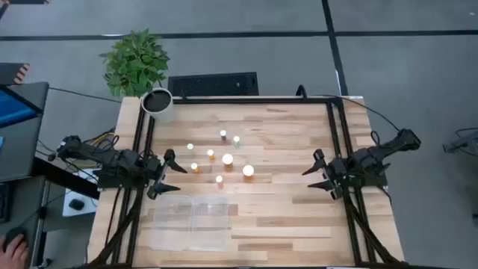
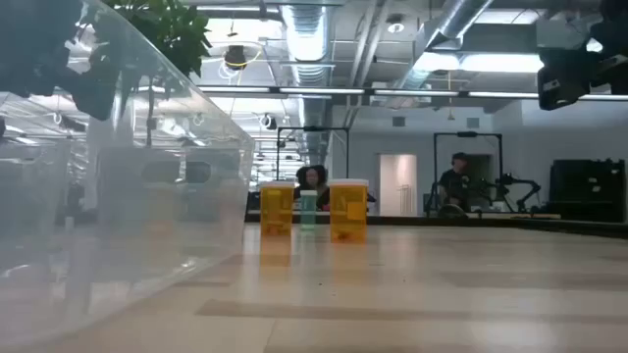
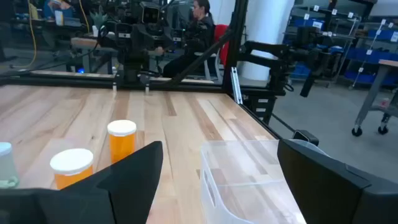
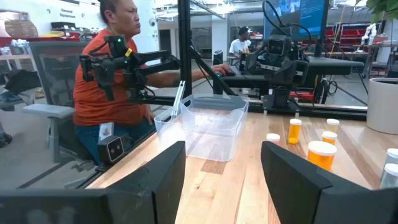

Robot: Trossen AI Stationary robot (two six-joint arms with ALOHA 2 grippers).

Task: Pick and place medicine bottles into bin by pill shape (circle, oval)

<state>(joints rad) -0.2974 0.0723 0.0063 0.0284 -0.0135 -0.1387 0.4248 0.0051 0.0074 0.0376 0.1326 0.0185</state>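
Observation:
Several small medicine bottles with white caps [image 1: 228, 159], some orange and some greenish or clear, stand upright on the wooden table's middle. They also show in the low view [image 2: 348, 209], the left wrist view [image 3: 122, 140] and the right wrist view [image 4: 322, 154]. The clear two-compartment bin [image 1: 190, 220] rests on the table near the front edge, left of centre. My left gripper [image 1: 168, 173] is open and empty, left of the bottles and just beyond the bin's far left corner. My right gripper [image 1: 317, 173] is open and empty, well to the right of the bottles.
A white pot [image 1: 157, 102] with a green plant stands at the table's far left corner. Black frame rails run along the table's left and right sides [image 1: 340, 149]. A person [image 4: 118, 74] sits beyond the table's left side. Bare wood lies between the bottles and my right gripper.

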